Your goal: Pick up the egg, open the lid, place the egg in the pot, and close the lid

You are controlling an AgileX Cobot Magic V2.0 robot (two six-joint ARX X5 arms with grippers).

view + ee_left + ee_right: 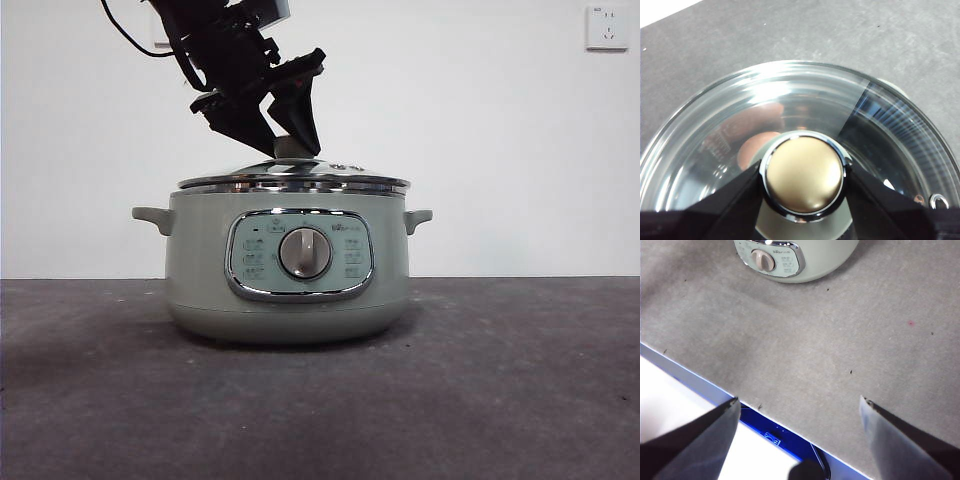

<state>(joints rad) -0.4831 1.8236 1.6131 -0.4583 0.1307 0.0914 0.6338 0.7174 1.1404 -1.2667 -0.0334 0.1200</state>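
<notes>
Your left gripper (pixel 802 175) is parked right on top of the pot (pixel 288 290), and its fingers (pixel 735 200) are closed in on the knob (pixel 804 173) of the lid (pixel 790 105), one pressed to each side. The grip is on the knob because it's the only bit of that glass dome you can actually pinch; the chrome rim sits a little high and to the right on the pot in the front view, so the lid doesn't look fully seated yet.

The egg (pixel 752 150) is already inside. In the left wrist view you can see it through the glass as an orange-brown blob just beside the knob, down in the pot. There's a second reddish patch above it that I'd guess is a reflection, can't say for sure. So egg-wise, it sits below the fingers, under the lid, not in anybody's grip.

To me this reads as the closing step: lid nearly down, egg in. All that's left is to seat the lid, let go of the knob and back off without dragging the lid sideways.

Your right gripper (pixel 799 405) hangs well away over the bare surface (pixel 840 340), fingers spread wide, holding nothing, with the pot far off at the edge of its view.
</notes>
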